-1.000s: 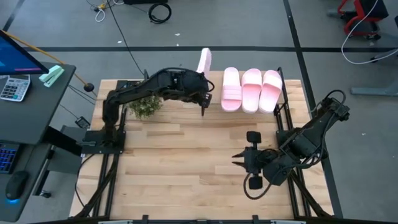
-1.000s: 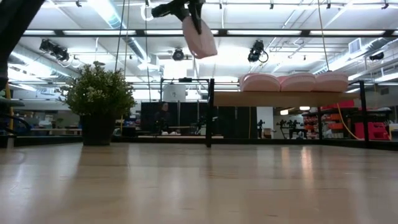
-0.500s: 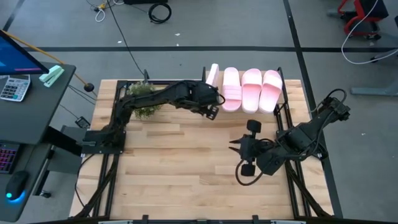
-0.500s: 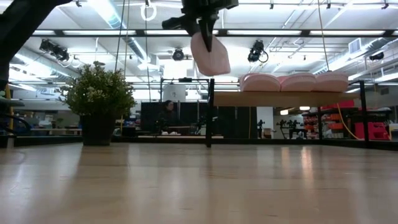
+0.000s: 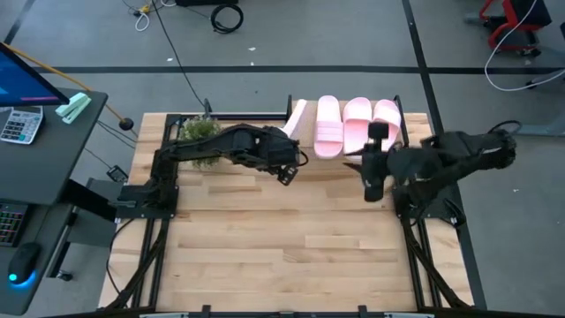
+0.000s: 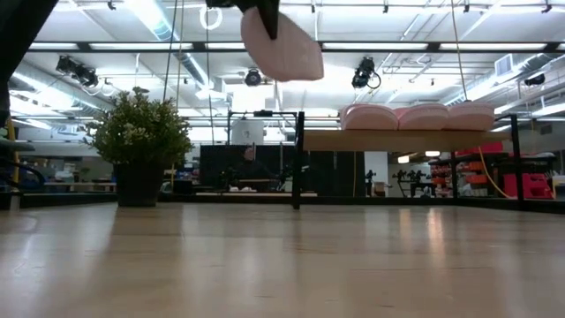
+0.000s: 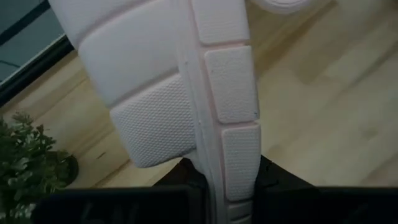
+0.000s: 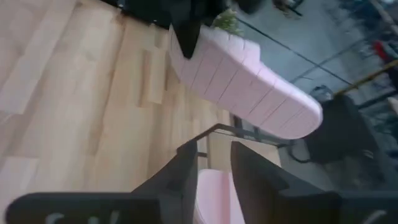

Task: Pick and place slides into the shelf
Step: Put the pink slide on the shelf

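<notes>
Right hand [image 5: 369, 168] swung over plank tabletop [image 5: 265, 238].

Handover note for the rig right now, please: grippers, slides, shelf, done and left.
Left gripper: shut on the fourth slide, held in the air at the shelf's open left end.
Right gripper: empty, fingers parted, hovering in front of the shelf near the three slides.
Done: three slides lie side by side on the shelf.
Left: set the fourth slide down beside them and release it.
</notes>
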`<state>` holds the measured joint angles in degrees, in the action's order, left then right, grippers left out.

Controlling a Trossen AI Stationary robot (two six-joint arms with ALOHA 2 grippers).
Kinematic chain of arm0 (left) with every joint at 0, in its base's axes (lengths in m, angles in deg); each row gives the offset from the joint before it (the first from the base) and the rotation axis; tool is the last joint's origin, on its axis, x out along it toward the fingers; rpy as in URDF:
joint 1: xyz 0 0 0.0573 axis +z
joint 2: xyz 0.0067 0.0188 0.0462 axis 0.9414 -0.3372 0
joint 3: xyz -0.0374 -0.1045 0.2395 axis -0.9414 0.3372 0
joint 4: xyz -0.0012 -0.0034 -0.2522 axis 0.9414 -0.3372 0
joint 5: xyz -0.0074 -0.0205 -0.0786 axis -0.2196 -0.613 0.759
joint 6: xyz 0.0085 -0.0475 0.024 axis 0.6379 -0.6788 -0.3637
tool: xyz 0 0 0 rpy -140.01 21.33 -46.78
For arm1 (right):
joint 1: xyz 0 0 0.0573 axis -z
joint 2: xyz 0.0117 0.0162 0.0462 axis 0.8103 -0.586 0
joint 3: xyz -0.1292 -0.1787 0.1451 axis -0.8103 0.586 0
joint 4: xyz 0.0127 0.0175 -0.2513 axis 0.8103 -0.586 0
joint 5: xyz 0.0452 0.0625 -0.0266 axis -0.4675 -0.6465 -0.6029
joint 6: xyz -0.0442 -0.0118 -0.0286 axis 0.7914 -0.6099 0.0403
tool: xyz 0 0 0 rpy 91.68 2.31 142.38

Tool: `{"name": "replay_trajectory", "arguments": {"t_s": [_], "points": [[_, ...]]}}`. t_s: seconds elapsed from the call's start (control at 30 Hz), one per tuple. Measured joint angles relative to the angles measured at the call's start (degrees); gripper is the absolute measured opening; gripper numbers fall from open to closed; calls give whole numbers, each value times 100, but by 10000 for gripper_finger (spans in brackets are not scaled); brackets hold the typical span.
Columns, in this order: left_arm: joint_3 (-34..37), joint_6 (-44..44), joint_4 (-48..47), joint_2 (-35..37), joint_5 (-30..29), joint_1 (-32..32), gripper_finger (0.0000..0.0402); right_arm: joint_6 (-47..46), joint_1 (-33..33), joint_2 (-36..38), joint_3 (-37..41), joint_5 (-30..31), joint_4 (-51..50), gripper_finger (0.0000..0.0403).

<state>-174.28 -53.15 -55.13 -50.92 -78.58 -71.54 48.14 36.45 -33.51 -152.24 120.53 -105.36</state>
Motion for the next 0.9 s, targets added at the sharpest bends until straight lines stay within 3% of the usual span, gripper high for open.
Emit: {"name": "replay_trajectory", "arguments": {"t_s": [0.17, 0.43, 0.9], "points": [[-18, 169, -6, 161, 565, -132, 47, 1047, 863, -9, 0, -1128, 354, 153], [-15, 297, -8, 152, 738, -328, 47, 2477, 1534, -614, 0, -1235, 750, 232], [35, 287, -13, 152, 1154, -608, 47, 3137, 2210, -1385, 0, -2328, 1395, 214]]}}
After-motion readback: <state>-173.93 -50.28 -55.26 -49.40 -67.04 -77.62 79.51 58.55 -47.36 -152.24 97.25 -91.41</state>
